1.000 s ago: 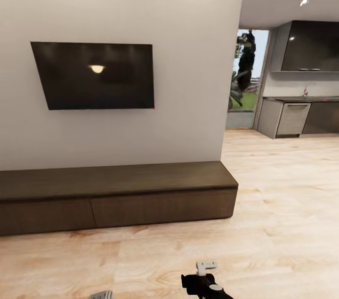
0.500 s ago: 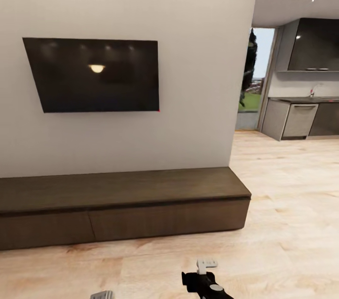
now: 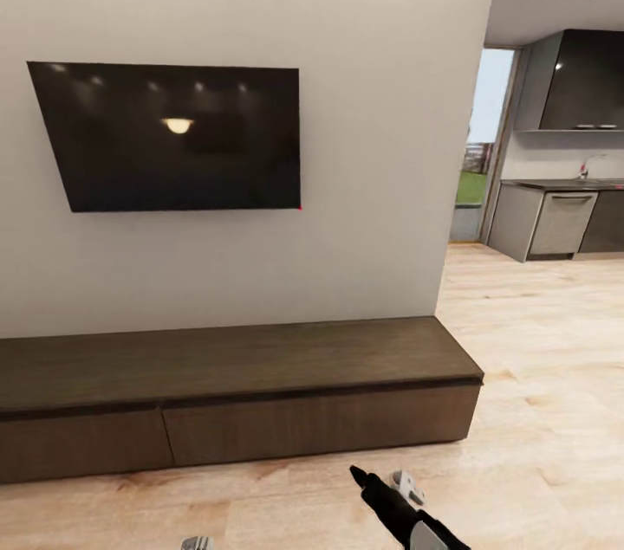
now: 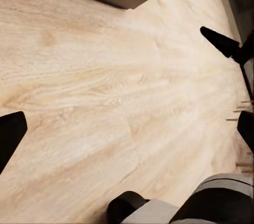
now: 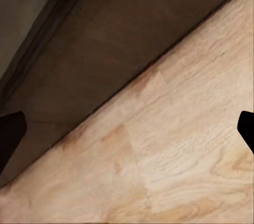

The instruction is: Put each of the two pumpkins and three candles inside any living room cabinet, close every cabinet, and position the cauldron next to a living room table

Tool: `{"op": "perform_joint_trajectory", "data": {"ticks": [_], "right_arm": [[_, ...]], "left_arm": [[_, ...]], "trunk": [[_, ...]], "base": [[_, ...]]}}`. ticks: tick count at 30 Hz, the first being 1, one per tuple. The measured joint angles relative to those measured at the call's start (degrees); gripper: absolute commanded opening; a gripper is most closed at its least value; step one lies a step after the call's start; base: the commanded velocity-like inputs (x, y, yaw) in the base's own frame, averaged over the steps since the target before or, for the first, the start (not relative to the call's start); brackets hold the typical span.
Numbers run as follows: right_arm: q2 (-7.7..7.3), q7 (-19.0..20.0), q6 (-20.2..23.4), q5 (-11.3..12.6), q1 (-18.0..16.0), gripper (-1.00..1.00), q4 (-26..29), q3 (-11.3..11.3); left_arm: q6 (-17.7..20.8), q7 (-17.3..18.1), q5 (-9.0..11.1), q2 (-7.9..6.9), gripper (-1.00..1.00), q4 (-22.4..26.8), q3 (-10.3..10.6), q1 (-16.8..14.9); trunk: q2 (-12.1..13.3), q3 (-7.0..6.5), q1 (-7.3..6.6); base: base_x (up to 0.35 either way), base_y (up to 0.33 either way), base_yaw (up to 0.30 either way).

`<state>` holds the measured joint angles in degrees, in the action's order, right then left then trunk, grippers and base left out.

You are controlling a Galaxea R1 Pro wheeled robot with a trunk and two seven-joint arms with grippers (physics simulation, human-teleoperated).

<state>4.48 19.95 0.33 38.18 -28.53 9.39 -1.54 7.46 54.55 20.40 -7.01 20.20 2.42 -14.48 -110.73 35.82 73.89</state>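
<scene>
Living-room wall, pale, with black wall-mounted television (image 3: 173,137) at 11 o'clock. Long low dark brown wooden cabinet (image 3: 234,398) below it on light wood floor (image 3: 537,411), all drawer fronts shut (no pumpkins, candles or cauldron here).

Right tool (image 3: 400,485): at 6 o'clock, forearm angled toward cabinet, spread wide, empty.

Left tool (image 4: 132,81): low, facing floor, spread wide, empty.

Risk: right fingertip striking drawer front if base closes in.

Camera closer to cabinet (image 3: 234,377); right pincer (image 3: 381,481) turned, now pointing toward it.
</scene>
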Motion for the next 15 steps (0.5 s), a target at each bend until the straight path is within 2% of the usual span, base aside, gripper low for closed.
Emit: {"op": "perform_joint_trajectory", "data": {"ticks": [1,2,3,4,5,7,8,10,15], "right_arm": [[-0.55,1.44,0.36,3.96,0.00,1.00,0.03,-1.42],[-0.85,2.05,0.50,6.20,0.00,1.00,0.07,-2.04],[-1.25,2.73,0.73,8.69,0.00,1.00,0.11,-2.61],[-1.99,3.24,1.05,10.50,0.00,1.00,0.12,-2.93],[-2.66,3.60,1.18,11.47,0.00,1.00,0.13,-3.04],[-3.78,5.41,0.98,13.76,0.00,1.00,0.10,-3.19],[-4.06,6.26,0.95,14.51,0.00,1.00,0.12,-3.22],[-4.51,7.50,0.94,15.14,0.01,1.00,0.16,-3.29],[-4.89,8.94,1.39,17.21,0.01,1.00,0.16,-5.27]], "left_arm": [[0.10,0.37,1.17,-0.09,1.00,0.00,0.00,-0.03],[0.23,0.56,2.03,-0.21,1.00,0.14,0.04,-0.07],[1.65,0.75,3.57,-0.76,1.00,0.58,0.10,-0.24],[5.04,0.85,5.28,-1.36,1.00,1.75,0.11,-0.60],[8.50,0.84,6.35,-1.61,1.00,3.27,0.10,-1.21],[19.18,0.57,7.91,-1.52,1.00,9.05,0.07,-2.69],[23.27,0.51,8.28,-1.22,1.00,12.68,0.05,-3.14],[26.82,0.42,8.28,-0.13,1.00,16.36,0.21,-3.42],[28.37,0.27,8.07,0.60,1.00,17.55,0.31,-3.50]], "trunk": [[0.00,0.00,0.00],[0.00,0.00,0.00],[0.00,0.00,0.00],[0.00,0.00,0.00],[0.00,-0.01,0.00],[0.00,-0.01,0.00],[0.00,-0.01,0.00],[0.00,0.00,0.00],[0.00,0.00,0.00]], "base": [[0.012,0.004,0.000],[0.006,0.002,0.000],[0.003,0.001,0.000],[0.002,0.001,0.000],[0.001,0.000,0.000],[0.000,0.000,0.000],[0.000,0.000,0.000],[0.000,0.000,0.000],[0.000,0.000,0.000]]}}
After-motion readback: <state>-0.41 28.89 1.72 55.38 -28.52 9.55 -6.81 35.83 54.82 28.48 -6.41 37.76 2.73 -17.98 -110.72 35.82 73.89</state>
